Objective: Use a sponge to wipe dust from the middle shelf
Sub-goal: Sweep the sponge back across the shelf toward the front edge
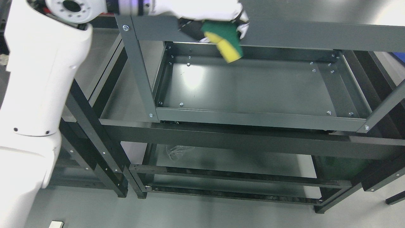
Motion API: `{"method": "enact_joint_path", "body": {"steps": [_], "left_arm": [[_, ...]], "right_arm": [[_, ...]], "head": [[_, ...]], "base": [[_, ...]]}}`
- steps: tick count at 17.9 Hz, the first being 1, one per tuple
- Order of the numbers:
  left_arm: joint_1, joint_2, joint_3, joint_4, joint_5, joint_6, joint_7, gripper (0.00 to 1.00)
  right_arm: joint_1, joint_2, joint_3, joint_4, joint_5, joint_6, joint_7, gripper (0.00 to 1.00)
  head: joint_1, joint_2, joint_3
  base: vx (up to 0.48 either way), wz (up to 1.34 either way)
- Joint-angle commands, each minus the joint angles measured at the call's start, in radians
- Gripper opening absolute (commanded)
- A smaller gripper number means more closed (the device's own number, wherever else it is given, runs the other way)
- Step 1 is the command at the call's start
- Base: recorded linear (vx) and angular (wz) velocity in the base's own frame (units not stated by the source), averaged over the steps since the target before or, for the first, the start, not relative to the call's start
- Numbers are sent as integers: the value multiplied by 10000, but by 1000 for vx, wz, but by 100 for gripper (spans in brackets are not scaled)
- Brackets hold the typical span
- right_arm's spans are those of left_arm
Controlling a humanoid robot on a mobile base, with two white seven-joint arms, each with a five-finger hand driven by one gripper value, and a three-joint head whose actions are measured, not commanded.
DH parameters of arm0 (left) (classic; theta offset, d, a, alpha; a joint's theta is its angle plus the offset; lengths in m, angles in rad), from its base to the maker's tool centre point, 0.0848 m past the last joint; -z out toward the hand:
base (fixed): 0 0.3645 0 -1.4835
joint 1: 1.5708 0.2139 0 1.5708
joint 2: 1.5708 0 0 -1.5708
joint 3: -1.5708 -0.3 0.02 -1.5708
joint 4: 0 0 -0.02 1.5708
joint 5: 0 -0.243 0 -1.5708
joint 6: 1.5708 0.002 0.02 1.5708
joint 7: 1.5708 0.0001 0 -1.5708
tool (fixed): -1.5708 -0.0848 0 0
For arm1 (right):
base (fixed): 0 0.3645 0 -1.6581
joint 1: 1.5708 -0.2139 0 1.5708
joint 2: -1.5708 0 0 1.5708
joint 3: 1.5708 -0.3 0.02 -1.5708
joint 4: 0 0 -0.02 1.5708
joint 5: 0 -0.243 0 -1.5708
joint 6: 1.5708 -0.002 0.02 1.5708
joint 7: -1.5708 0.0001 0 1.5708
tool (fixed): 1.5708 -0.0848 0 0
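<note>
My left hand clamped around the sponge, yellow foam with green scouring face, tilted down above the dark grey middle shelf, glare at its left

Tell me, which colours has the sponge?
Yellow with a green layer, seen in the head view: sponge.

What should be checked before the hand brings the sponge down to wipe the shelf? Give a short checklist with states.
1. Sponge held: ok. The left hand grips the sponge, its yellow side hanging lowest.
2. Sponge touching the shelf tray: not ok, it hangs above the back edge.
3. Tray free of objects: ok, only screws show.
4. Top rail clearance: cannot tell, the hand sits right at it.
5. Dust visible: cannot tell, glare hides the surface.
</note>
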Motion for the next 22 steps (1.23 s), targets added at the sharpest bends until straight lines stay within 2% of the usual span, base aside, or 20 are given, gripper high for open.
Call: {"method": "enact_joint_path", "body": {"steps": [1, 3, 6, 9, 19, 22], "left_arm": [[-1454, -1992, -2422, 2236, 224, 720, 2147, 0], [-1487, -1992, -3667, 2190, 1146, 1412, 2748, 0], [-1487, -1992, -4881, 2221, 1593, 1583, 3348, 0], [-1487, -1992, -6246, 2206, 3078, 2042, 3808, 0], [-1304, -1992, -7767, 2160, 5580, 2136, 4376, 1], [-203, -1992, -7769, 1793, 6012, 2090, 4423, 2]], "right_arm": [[2, -175, 14, -174, 0, 5, 4, 100], [2, -175, -1, -174, 0, 5, 4, 100], [2, -175, -1, -174, 0, 5, 4, 100], [2, -175, 14, -174, 0, 5, 4, 100], [2, -175, -1, -174, 0, 5, 4, 100], [2, -175, -1, -174, 0, 5, 4, 100]], "head": [[0, 0, 0], [0, 0, 0], [0, 0, 0], [0, 0, 0], [0, 0, 0], [0, 0, 0]], "base": [[11, -4], [0, 0], [-2, 7], [0, 0], [0, 0], [0, 0]]}}
